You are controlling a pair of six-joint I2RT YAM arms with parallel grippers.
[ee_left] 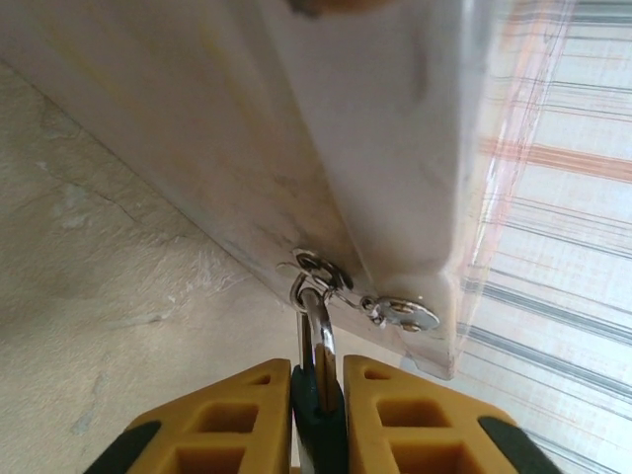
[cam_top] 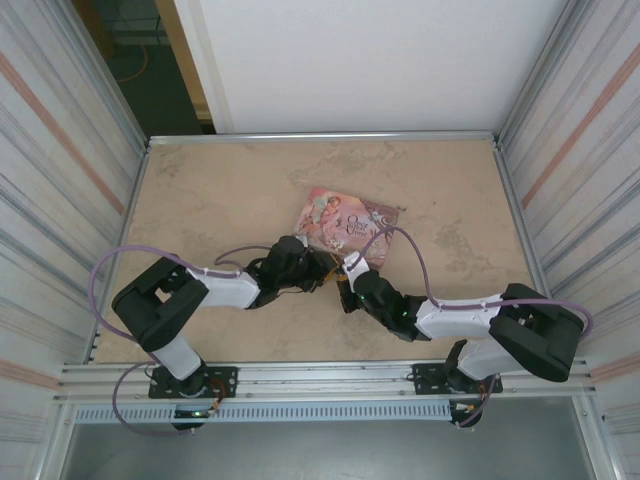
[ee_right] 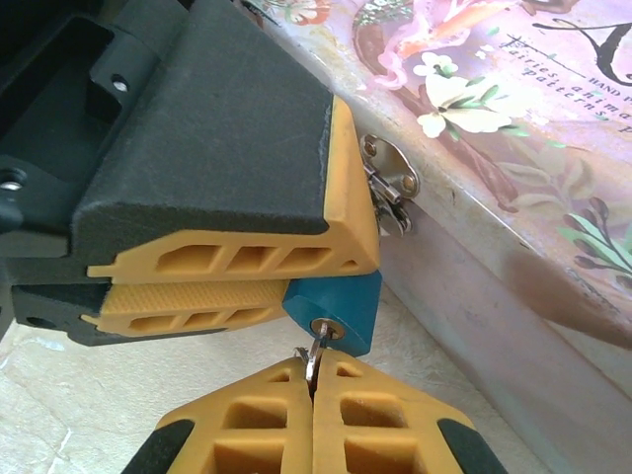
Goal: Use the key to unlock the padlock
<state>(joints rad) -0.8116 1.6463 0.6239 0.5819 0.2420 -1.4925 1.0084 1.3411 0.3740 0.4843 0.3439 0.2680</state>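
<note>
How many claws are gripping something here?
2. The left claw clamps the blue padlock, which is hooked on the hasp of the pink tin. The right claw pinches the key at the padlock's keyhole. None seems hidden.

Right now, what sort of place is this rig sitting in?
Probably a purpose-built robot test cell, not a home or shop: a stone-look table framed by aluminium rail, striped panel walls close on both sides, and a plain white board behind.

White arm links (cam_top: 228,288), black joints (cam_top: 150,305), lilac cables (cam_top: 104,264), yellow ribbed fingers (ee_right: 395,425), black-backed
</note>
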